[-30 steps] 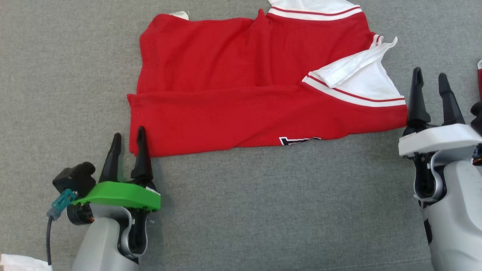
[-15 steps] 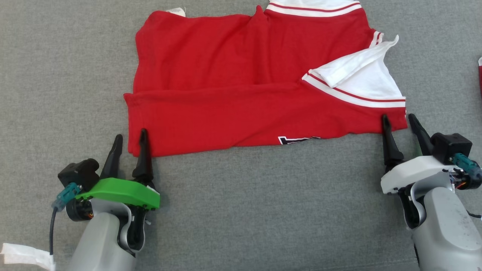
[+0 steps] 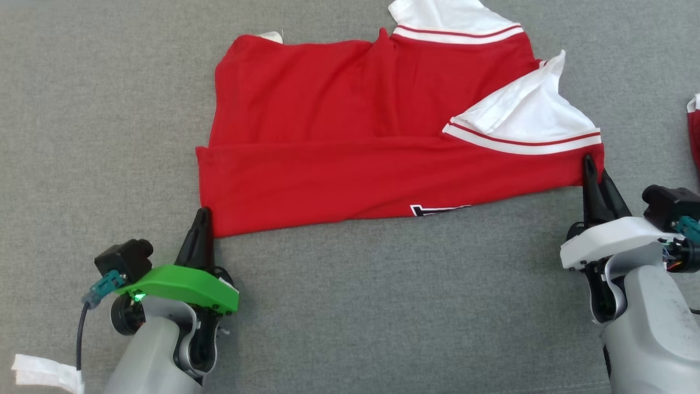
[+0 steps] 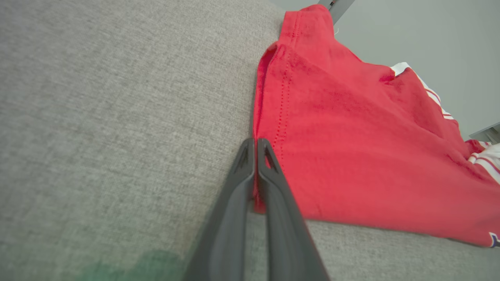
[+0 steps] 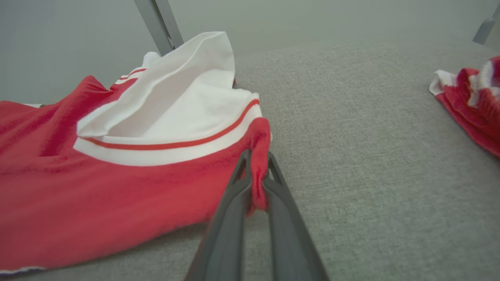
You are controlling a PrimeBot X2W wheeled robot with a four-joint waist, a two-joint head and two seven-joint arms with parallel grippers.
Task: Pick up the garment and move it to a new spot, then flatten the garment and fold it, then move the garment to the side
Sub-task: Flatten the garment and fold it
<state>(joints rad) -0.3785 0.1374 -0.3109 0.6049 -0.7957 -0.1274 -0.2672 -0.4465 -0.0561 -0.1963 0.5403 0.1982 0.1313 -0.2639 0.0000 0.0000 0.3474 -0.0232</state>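
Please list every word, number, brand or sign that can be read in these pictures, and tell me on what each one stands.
No text can be read in full.
Black-and-white print at the near edge of the red garment: mostly folded under, only a fragment shows, not readable.
White tag at the garment's far left corner: too small to tell whether anything is written on it.

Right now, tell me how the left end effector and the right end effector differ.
The left end effector has a green housing; the right end effector has a white one. The left end effector pinches the near left corner of the garment; the right end effector pinches its near right corner, below the white striped sleeve. Both are shut on its red fabric.
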